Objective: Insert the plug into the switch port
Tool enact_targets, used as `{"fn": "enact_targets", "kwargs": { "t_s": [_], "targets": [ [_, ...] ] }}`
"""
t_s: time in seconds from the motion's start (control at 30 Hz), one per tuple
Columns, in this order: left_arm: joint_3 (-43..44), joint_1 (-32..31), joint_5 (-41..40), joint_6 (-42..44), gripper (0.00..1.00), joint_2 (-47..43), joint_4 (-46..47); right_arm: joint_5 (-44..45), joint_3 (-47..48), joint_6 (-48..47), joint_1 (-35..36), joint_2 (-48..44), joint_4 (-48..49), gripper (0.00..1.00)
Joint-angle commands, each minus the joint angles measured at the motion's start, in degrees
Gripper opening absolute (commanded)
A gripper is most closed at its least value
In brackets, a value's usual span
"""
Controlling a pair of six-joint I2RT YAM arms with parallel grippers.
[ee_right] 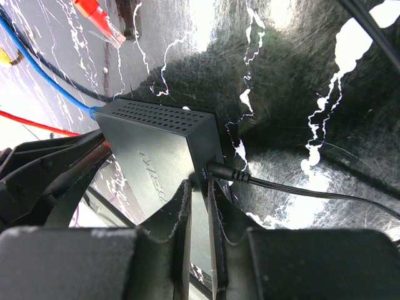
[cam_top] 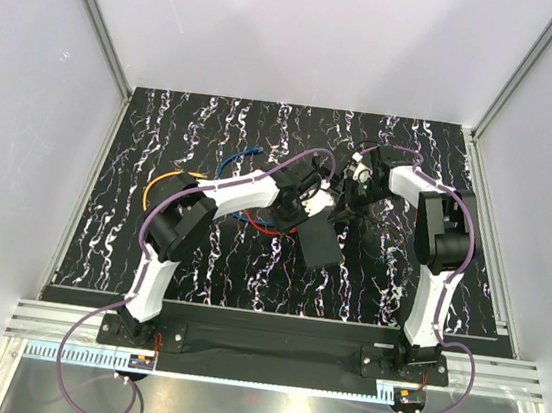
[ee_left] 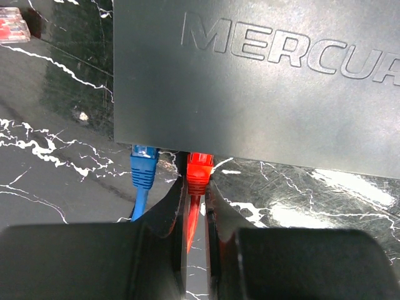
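Left hand [ee_left: 195, 189]: the two dark fingers are nearly together, clamped on the red plug [ee_left: 199, 167], one finger on each side of its boot. The red cable runs back down the narrow gap between them.

Red plug: its nose meets the near edge of the flat, matte black rectangular box [ee_left: 262, 94], at the switch port [ee_left: 199, 154]. The box's top lip hides the socket, so I cannot tell how deep the plug sits.

Blue plug [ee_left: 144, 165]: just left of the red one, in the same edge of the box, with its blue cable trailing toward the hand. It is not touched by either finger.

The box's upper face carries raised lettering that reads "MERCU" before the frame cuts it off.

Right hand [ee_right: 199, 187]: at the opposite long side of the box, fingers close together with a thin slit between them, right at the box's top edge. I cannot tell whether they pinch the box or only stand against it.

Black barrel connector on a thin black cord [ee_right: 222, 172]: plugged into the box's long side, just beside the right fingers.

Black white-veined marble counter [cam_top: 199, 258]: the box lies on it near the middle, between the two arms. A loose red plug with a clear tip [ee_right: 97, 19] lies on the counter apart from the box.
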Motion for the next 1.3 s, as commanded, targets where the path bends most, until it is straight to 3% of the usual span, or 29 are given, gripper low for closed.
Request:
{"fn": "enact_targets", "kwargs": {
  "t_s": [0.0, 0.3, 0.63, 1.03, 1.27],
  "targets": [
    [3.14, -3.19, 6.69, -1.75, 0.0, -4.72, 29.28, -8.01, -1.74, 2.24, 4.91, 0.48, 0.98, 0.16],
    [5.16, -3.19, 7.3, -2.89, 0.0, -0.76, 31.48, -9.32, -1.74, 2.94, 5.26, 0.92, 1.42, 0.16],
    [10.79, -3.8, 8.71, -3.68, 0.0, -2.52, 28.58, -8.54, -2.44, 2.77, 6.22, -0.13, 1.95, 0.15],
    [9.91, -3.71, 9.06, -4.12, 0.0, 1.96, 32.88, -9.76, -3.14, 3.73, 7.63, 0.75, 2.73, 0.15],
    [9.03, -3.28, 9.59, -4.74, 0.0, -0.67, 34.64, -10.82, -5.78, 5.32, 8.6, -1.18, 4.49, 0.14]
  ]
}}
